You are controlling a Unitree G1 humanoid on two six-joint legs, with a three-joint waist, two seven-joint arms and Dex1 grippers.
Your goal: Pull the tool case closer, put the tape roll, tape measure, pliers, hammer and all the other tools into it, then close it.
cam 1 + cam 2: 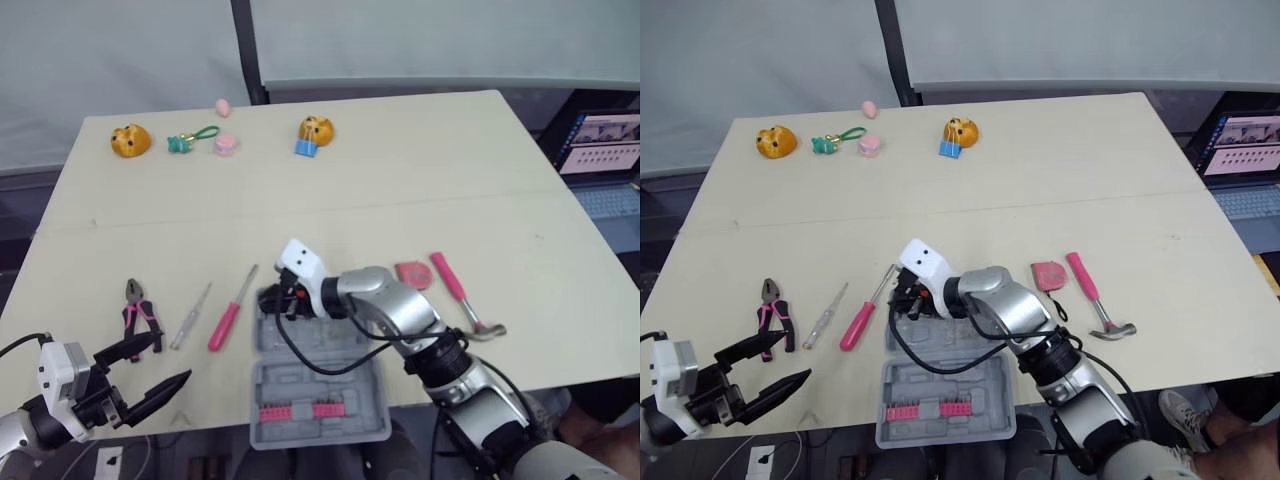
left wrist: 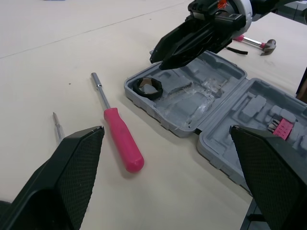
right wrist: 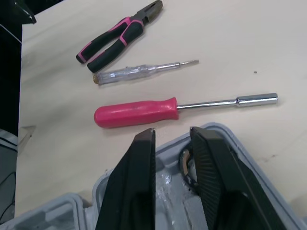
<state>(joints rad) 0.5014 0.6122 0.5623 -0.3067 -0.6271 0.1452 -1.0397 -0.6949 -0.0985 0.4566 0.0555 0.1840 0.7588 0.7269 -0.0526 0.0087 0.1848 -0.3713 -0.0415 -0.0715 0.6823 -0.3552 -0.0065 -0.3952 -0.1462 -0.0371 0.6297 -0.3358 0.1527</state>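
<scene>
Case (image 1: 300,385): grey, lying open at the middle of the worktop's front edge, its front half over the edge; a row of pink bits (image 1: 297,411) sits in that half.
Tape roll (image 2: 148,89): black, lying in a corner of the case's rear half.
Right gripper (image 3: 171,132): above the rear half, just beside the roll; fingers a little apart, holding nothing.
Left gripper (image 1: 174,357): at the front left corner, fingers spread wide, empty.
Driver (image 1: 226,324): pink handle, just left of the case.
Tester (image 1: 190,316): clear handle, between driver and pliers.
Pliers (image 1: 140,315): pink and black grips, toward the left edge.
Tape measure (image 1: 413,274): pink, right of the case, beside the hammer (image 1: 455,285), which has a pink handle.
Writing: a laptop (image 1: 600,145) past the right edge shows a lit page, too small to read.
Worktop (image 1: 400,180): pale beige with a seam across the middle; small toys (image 1: 130,140) along the far edge.
Room: grey curtains behind.
</scene>
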